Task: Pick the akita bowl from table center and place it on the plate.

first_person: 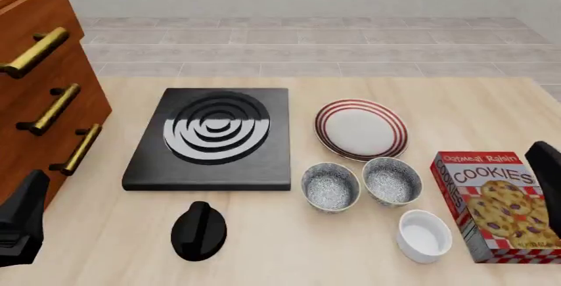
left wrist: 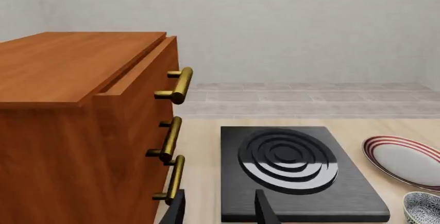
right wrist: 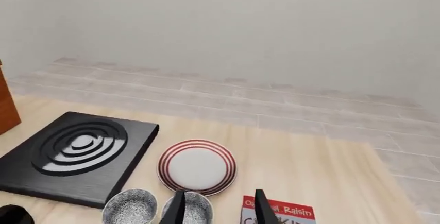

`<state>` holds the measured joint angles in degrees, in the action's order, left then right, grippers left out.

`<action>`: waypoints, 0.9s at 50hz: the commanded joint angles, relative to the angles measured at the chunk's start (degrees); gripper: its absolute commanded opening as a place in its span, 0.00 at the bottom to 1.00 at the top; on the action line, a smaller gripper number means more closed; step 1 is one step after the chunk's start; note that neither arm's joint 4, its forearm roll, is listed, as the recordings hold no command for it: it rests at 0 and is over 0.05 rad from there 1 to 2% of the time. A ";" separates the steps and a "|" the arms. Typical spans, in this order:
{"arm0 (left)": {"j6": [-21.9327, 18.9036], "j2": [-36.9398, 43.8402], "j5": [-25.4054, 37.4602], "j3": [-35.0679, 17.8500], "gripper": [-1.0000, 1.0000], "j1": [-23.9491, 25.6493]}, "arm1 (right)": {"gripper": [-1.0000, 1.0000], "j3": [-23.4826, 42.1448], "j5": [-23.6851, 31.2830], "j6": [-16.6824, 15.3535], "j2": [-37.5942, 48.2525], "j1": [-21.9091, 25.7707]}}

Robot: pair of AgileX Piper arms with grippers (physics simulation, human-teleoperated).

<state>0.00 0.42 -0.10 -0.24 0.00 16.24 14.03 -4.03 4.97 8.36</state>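
On your far left the wooden drawer chest (first_person: pixel 39 95) closes off that side of the desk (first_person: pixel 290 260), its three brass handles (first_person: pixel 54 108) jutting toward the black burner (first_person: pixel 213 138). Your left tool (left wrist: pixel 218 211) sits low at the near-left corner, fingers apart with nothing between them, aimed along the gap between chest and burner. One black knob (first_person: pixel 198 231) lies in front of the burner, with bare wood around it.

Next come two speckled bowls side by side, rims almost touching. The akita bowl (first_person: pixel 330 186) is the left one, nearer the desk's middle; its twin (first_person: pixel 392 181) stands to its right. Both sit upright, mouths up; being round, they show no long axis. The plate (first_person: pixel 361 129), one only, lies flat just behind the pair, close to both rims, and carries nothing.

One white ramekin (first_person: pixel 424 235) sits in front of the twin, and one cookie box (first_person: pixel 491 204) lies flat near the right edge, hemming that side. Your right tool (right wrist: pixel 218 208) hangs by the cookie box, fingers parted and empty. Open desk lies behind the plate and along the near edge.
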 commanded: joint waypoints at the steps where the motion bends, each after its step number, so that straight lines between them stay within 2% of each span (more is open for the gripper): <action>1: 0.00 0.00 0.00 0.00 1.00 0.00 | 1.00 4.72 4.67 -5.01 7.64 7.51; 3: 0.00 0.00 0.00 0.00 1.00 0.00 | 1.00 6.11 5.83 -5.96 8.18 8.00; 6: 0.00 0.00 0.00 0.00 1.00 0.00 | 1.00 8.47 7.96 -4.89 8.75 8.96; 8: 0.00 0.00 0.00 0.00 1.00 0.00 | 1.00 9.96 9.21 -6.06 9.36 9.55; 15: 0.00 0.00 0.00 0.00 1.00 0.00 | 1.00 13.61 12.44 -7.07 11.59 12.37; 18: 0.00 0.00 0.00 0.00 1.00 0.00 | 1.00 14.16 14.02 -7.94 12.79 13.09; 19: 0.00 0.00 0.00 0.00 1.00 0.00 | 1.00 13.90 14.46 -9.65 13.65 13.18; 21: 0.00 0.00 0.00 0.00 1.00 0.00 | 1.00 14.24 15.34 -10.31 14.62 14.67; 24: 0.00 0.00 0.00 0.00 1.00 0.00 | 1.00 14.74 15.99 -11.12 15.95 16.80; 27: 0.00 0.00 0.00 0.00 1.00 0.00 | 1.00 14.41 16.02 -13.52 18.24 17.67; 30: 0.00 0.00 0.00 0.00 1.00 0.00 | 1.00 15.16 16.37 -13.62 20.71 19.51; 31: 0.00 0.00 0.00 0.00 1.00 0.00 | 1.00 14.60 15.98 -15.59 21.79 19.19; 33: 0.00 0.00 0.00 0.00 1.00 0.00 | 1.00 14.19 15.70 -16.34 22.74 18.95; 35: 0.00 0.00 0.00 0.00 1.00 0.00 | 1.00 13.85 15.24 -16.95 26.22 21.26; 39: 0.00 0.00 0.00 0.00 1.00 0.00 | 1.00 14.34 15.43 -17.86 28.18 21.66; 41: 0.00 0.00 0.00 0.00 1.00 0.00 | 1.00 15.84 16.61 -16.18 30.24 24.82; 45: 0.00 0.00 0.00 0.00 1.00 0.00 | 1.00 17.40 17.11 -17.69 32.08 24.04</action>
<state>0.00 0.42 -0.10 -0.24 0.00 31.31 29.78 -19.45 30.67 29.44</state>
